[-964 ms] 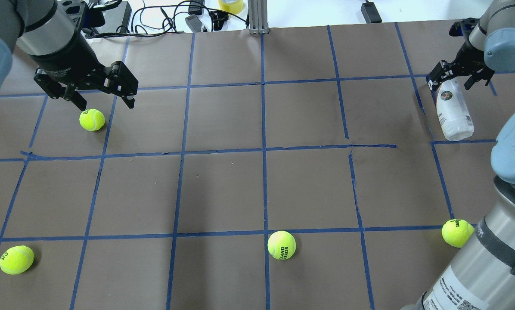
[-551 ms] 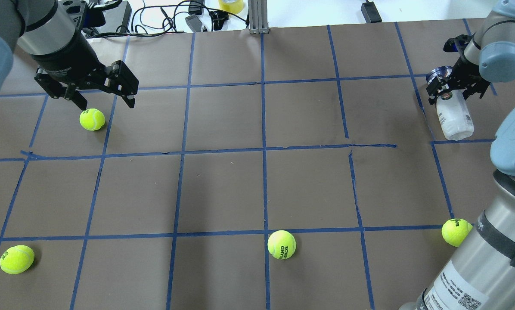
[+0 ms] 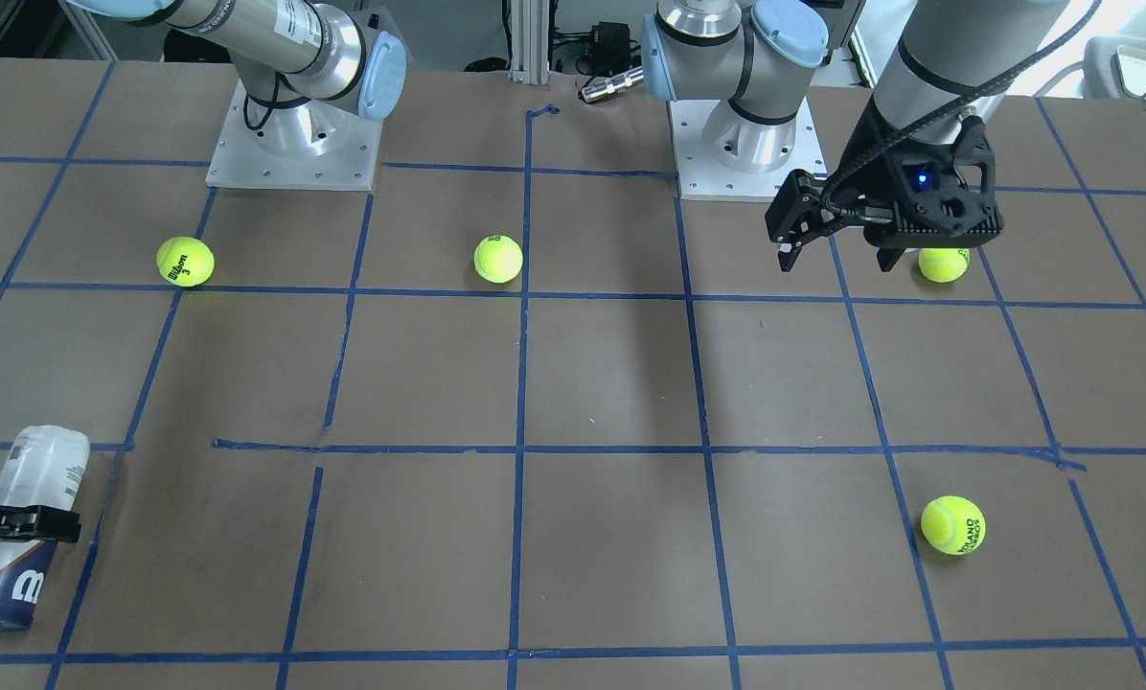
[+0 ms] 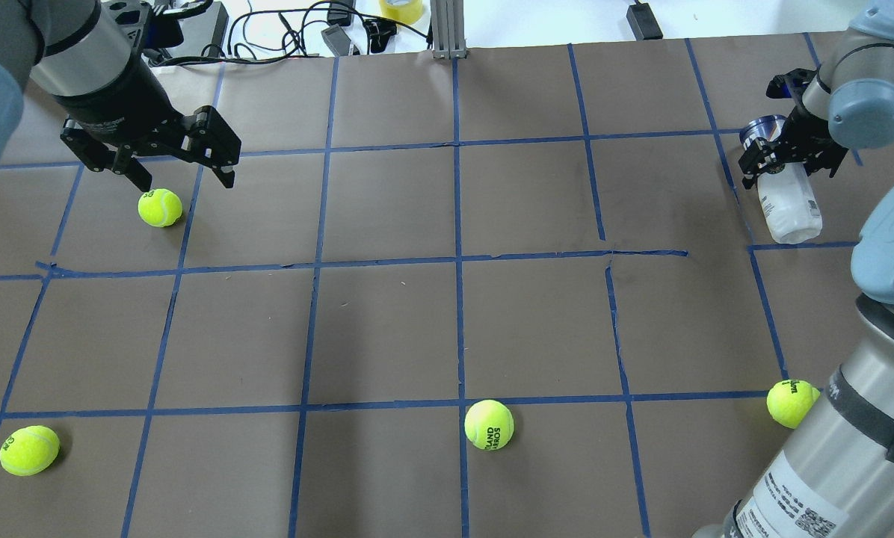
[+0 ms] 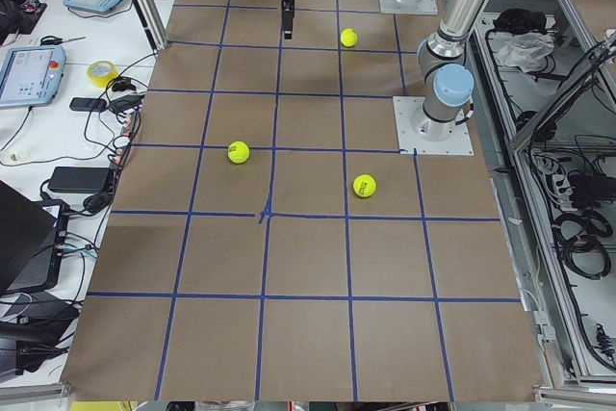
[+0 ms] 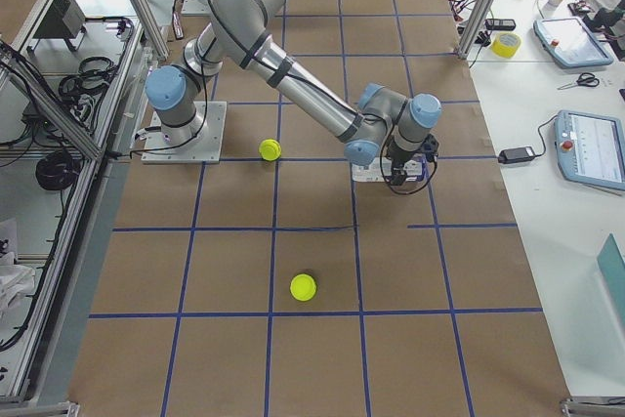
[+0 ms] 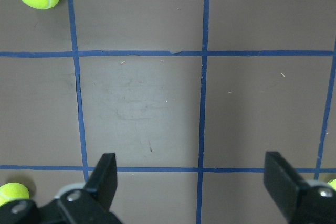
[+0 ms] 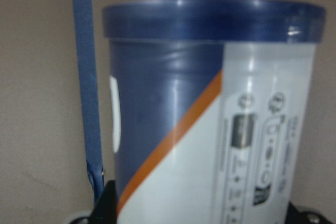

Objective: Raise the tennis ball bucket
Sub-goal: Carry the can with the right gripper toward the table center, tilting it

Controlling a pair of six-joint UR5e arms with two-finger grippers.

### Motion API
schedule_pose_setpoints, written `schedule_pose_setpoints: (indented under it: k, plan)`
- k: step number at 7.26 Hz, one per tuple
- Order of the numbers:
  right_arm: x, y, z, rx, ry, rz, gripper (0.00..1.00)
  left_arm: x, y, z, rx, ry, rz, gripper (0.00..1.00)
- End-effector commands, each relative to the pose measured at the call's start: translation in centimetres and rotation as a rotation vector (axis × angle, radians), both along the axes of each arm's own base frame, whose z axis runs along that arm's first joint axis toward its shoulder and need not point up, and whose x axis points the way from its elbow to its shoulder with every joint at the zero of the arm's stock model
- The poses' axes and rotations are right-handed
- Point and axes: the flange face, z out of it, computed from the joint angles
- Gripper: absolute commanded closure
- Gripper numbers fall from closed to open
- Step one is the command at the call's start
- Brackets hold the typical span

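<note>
At the far left of the tabletop (image 4: pixel 387 329) the left gripper (image 4: pixel 185 181) hangs, fingers (image 7: pixel 102 177) spread, near a tennis ball (image 4: pixel 160 207). Far right, the tennis ball bucket (image 4: pixel 787 209) lies on its side (navy end (image 4: pixel 761 129) away from the robot). The right gripper (image 4: pixel 789 161) straddles it around its middle, fingers spread either side, not yet pinching. Even held near its middle, the bucket may droop or swivel once lifted, and its smooth wall may squirt out as the fingers close. Against a second ago, the right gripper sits lower around the bucket, uncovering the navy end; bucket and left gripper are unmoved.
</note>
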Motion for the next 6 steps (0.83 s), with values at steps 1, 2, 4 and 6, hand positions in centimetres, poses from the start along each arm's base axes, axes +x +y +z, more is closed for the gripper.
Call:
schedule_pose_setpoints:
  k: [1,2,4,6]
  plan:
    - [-0.1,0.0,0.0,-0.001,0.004,0.007,0.32,0.0,0.0,-0.1,0.001,0.001,0.0,0.0]
    - [-0.2,0.0,0.9,-0.001,0.019,0.01,0.31,0.0,0.0,-0.1,0.001,0.001,0.0,0.0]
    - [0.7,-0.1,3.7,-0.032,0.031,0.026,0.31,0.0,0.0,-0.1,0.001,0.001,0.0,0.0]
    - [7.1,-0.1,8.0,-0.05,0.012,0.179,0.31,0.0,0.0,-0.1,0.001,0.001,0.0,0.0]
